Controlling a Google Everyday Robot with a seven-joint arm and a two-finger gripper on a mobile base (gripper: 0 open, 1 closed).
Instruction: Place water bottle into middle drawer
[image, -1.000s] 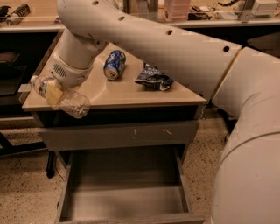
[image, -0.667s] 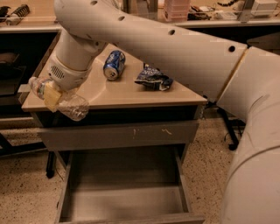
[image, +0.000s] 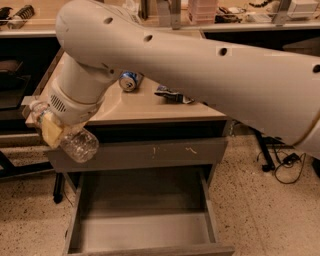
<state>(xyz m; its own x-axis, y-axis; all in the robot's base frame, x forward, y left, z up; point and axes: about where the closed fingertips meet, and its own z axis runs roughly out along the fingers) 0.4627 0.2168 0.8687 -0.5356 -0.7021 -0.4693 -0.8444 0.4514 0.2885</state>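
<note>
Since a second ago, your arm has carried the water bottle off the worktop's front-left corner. Your gripper is clamped around its middle, so it hangs clear above the left side of the open middle drawer. Its long axis slants: cap up-left, base down-right.

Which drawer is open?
The middle drawer, pulled out at the bottom; the scratched drawer front above is shut. The gripper, up left, holds the water bottle.
</note>
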